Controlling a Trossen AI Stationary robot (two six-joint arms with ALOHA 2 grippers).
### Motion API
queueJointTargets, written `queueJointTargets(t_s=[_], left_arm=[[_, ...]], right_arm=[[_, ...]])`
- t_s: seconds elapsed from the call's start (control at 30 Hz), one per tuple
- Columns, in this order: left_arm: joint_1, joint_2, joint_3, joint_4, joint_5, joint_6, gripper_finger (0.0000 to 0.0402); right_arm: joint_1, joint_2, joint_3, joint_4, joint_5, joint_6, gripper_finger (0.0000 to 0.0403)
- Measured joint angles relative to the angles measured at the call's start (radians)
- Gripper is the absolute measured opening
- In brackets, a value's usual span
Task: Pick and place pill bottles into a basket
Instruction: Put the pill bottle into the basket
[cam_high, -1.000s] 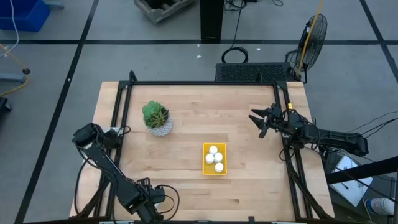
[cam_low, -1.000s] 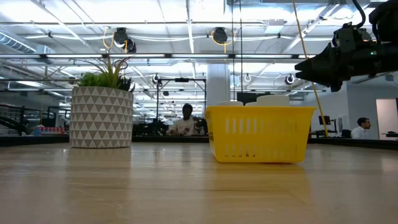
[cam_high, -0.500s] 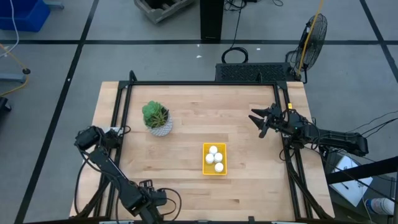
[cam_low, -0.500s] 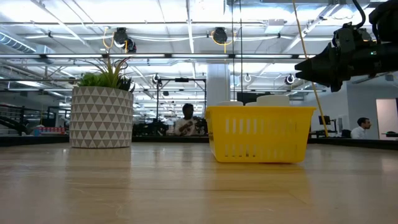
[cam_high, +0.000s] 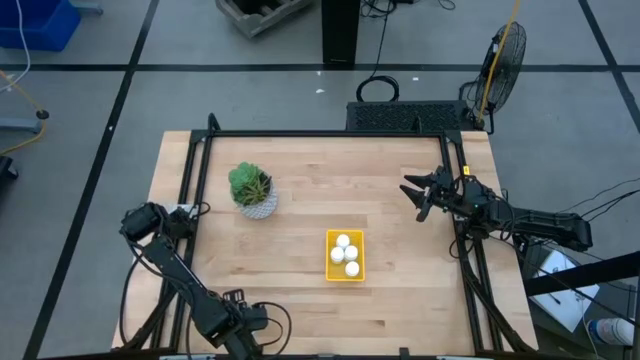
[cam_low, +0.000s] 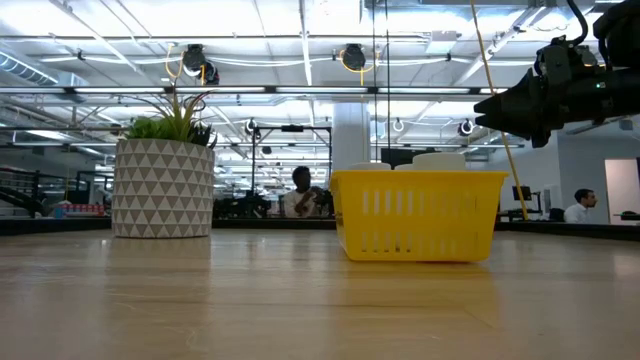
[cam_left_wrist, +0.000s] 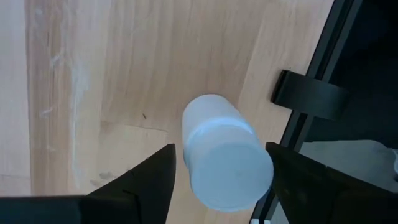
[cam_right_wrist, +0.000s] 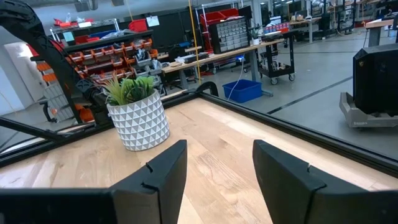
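One pill bottle (cam_left_wrist: 225, 161) stands upright between the left tool's (cam_left_wrist: 221, 180) fingers (cap toward the camera). Grasped or not, I cannot tell. Since a second ago, the left arm's elbow shifted slightly; the right tool (cam_high: 420, 196) hangs open, empty.

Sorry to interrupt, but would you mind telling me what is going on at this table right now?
The robot is collecting pill bottles into the yellow basket, which already holds at least three white bottles. The left pincer is at the table's front edge, its fingers either side of another pill bottle standing on the wood, not yet clearly gripped. The right pincer hangs open above the right side, holding nothing. A potted plant stands left of the basket.
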Motion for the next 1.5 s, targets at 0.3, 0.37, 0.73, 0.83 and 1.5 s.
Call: queueJointTargets(t_s=[0.3, 0.37, 0.73, 0.83, 1.5], left_arm=[[-0.001, 0.0, 0.0, 0.0, -0.008, 0.006, 0.0231], [-0.001, 0.0, 0.0, 0.0, -0.023, 0.009, 0.0226], [0.0, -0.005, 0.003, -0.001, -0.042, 0.097, 0.0162], [0.0, -0.005, 0.003, 0.001, -0.04, 0.136, 0.0162], [0.145, -0.003, 0.128, -0.079, -0.285, 0.596, 0.0162]], right_arm=[[0.0, 0.0, 0.0, 0.0, 0.0, 0.0, 0.0178], [0.0, 0.0, 0.0, 0.0, 0.0, 0.0, 0.0176], [0.0, 0.0, 0.0, 0.0, 0.0, 0.0, 0.0177], [0.0, 0.0, 0.0, 0.0, 0.0, 0.0, 0.0176], [0.0, 0.0, 0.0, 0.0, 0.0, 0.0, 0.0178]])
